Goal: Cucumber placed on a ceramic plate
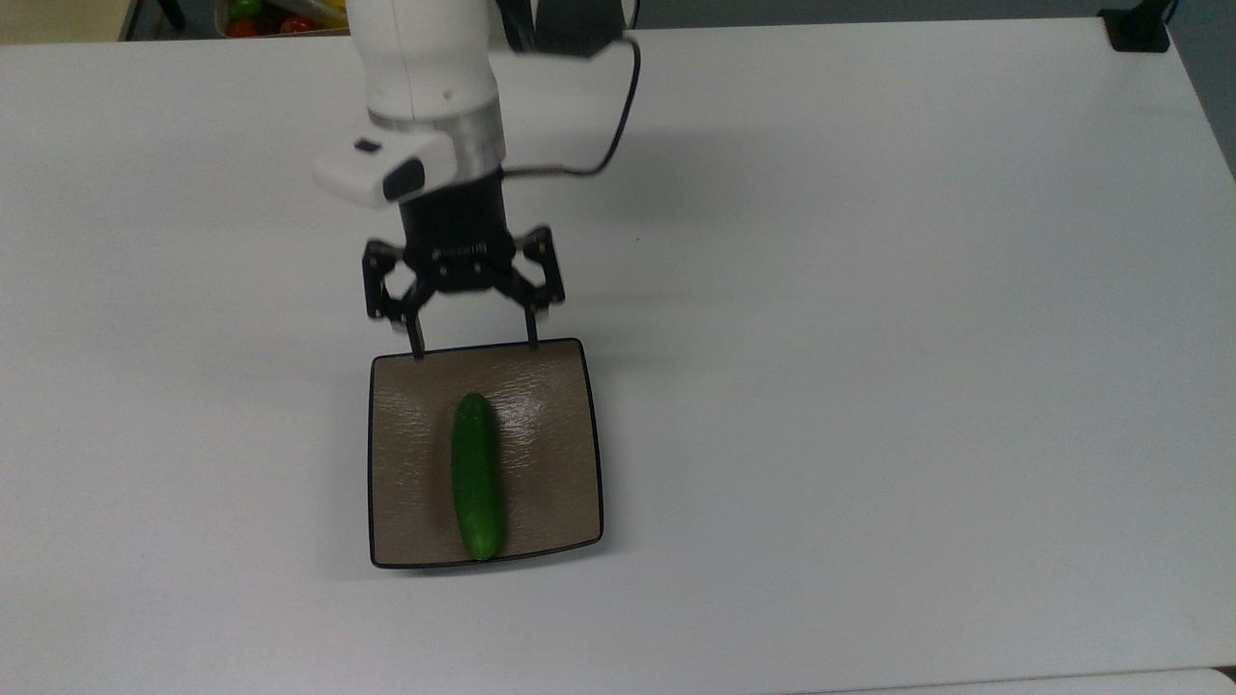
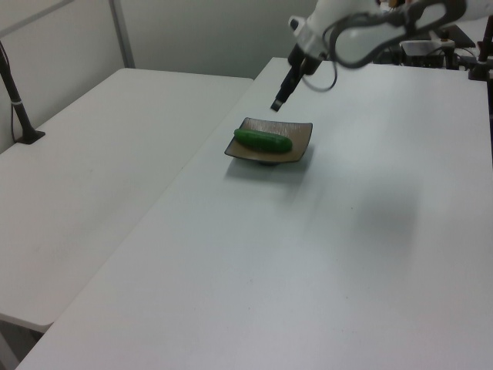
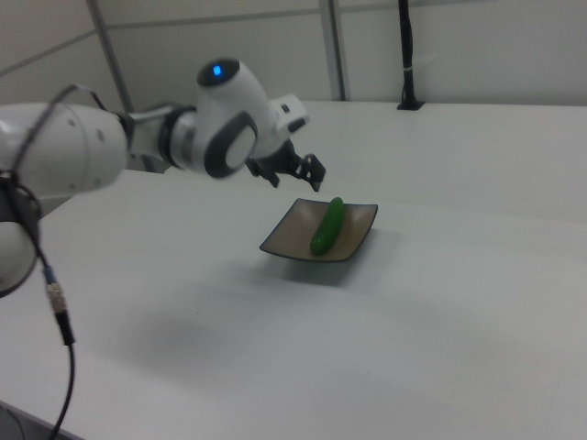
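Cucumber (image 1: 477, 476) is sitting on the ceramic plate (image 1: 550, 454) in the top view, lying lengthwise roughly down the middle, with its lower tip close to the plate's lower rim. Plate is square-ish, tan-brown with a thin dark edge, resting on the white table (image 1: 869, 338). The gripper (image 1: 473, 346) hangs just past the plate's upper edge, fingers spread wide apart with nothing between them, tips lined up about over that rim. A black cable (image 1: 618, 106) loops off the wrist, and a bin of colourful stuff (image 1: 280, 14) peeks in at the upper left corner of the top view.

Left view next: plate (image 2: 296, 142) sits on the table (image 2: 347, 254) with the cucumber (image 2: 263, 139) lying across it, green and glossy. The gripper (image 2: 276, 103) is clearly up in the air above the plate's far edge, not touching plate or cucumber. A second white table (image 2: 100, 154) runs along the left view's left.

Right view: cucumber (image 3: 327, 225) rests on the plate (image 3: 293, 236), pointing away toward the far corner. The gripper (image 3: 314, 176) floats above and a bit to the right view's left of the plate, well clear of the cucumber. A black pole (image 3: 405, 55) stands at the back.
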### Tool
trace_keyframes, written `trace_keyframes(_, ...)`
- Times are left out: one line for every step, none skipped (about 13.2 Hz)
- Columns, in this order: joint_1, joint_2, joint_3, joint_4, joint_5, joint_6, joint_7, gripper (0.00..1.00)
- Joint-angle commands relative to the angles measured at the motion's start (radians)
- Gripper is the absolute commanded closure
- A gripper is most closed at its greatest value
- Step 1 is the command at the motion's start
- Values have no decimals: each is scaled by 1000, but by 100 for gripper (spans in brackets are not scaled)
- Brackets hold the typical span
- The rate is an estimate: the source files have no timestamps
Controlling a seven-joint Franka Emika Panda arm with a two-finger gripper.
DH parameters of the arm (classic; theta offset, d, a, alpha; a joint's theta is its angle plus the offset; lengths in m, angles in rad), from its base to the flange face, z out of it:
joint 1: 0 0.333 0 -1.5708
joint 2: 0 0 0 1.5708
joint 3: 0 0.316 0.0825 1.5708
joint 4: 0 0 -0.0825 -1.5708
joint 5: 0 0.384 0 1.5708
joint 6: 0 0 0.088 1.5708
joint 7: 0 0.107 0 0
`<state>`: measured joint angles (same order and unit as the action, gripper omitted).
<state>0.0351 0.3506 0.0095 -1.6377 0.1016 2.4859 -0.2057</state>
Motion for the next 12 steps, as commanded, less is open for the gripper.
trace_keyframes(2, -178, -13, -57, -2, -253, 15, 0)
trace_keyframes(-1, -215, -14, -57, -2, -327, 35, 0)
trace_keyframes(-1, -248, -14, -56, -2, -402, 66, 0)
trace_keyframes(-1, -290, -16, -45, -2, -498, 125, 0)
trace_keyframes(-1, -332, -16, -45, -9, -592, 176, 0)
trace_keyframes(-1, -372, -17, -45, -14, -684, 214, 0)
trace_keyframes(2, -406, -29, -45, -16, -756, 229, 0)
trace_keyframes(11, -433, -54, -44, -17, -812, 230, 0)
trace_keyframes(17, -447, -57, -44, -17, -856, 230, 0)
trace_keyframes(19, -453, -59, -44, -17, -893, 233, 0)
trace_keyframes(22, -464, -59, -44, -17, -921, 233, 0)
trace_keyframes(32, -467, -59, -45, -19, -927, 233, 0)
